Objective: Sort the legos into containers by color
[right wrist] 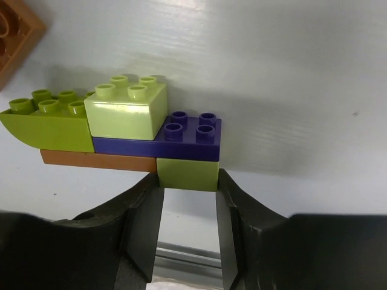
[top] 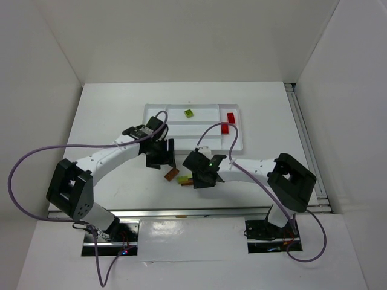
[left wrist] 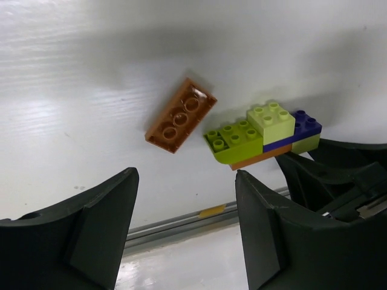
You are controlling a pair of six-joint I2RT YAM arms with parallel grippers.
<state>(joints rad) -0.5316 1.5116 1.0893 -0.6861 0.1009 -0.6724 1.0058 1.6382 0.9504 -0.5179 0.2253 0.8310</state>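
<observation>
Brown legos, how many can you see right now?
2. One brown brick lies loose on the table; a thin brown plate sits at the bottom of the stack held by the right hand. More may be hidden.

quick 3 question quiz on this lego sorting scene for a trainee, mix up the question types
1. True or false: the right gripper is shut on the lime green brick at the bottom of the stacked cluster.
2. What colour are the bricks at the right end of the white tray? A purple, B red, C brown-orange.
3. Fill in: the loose brick lying on the table near the open left gripper is ____.
Key: 1 true; 2 B; 3 brown-orange.
</observation>
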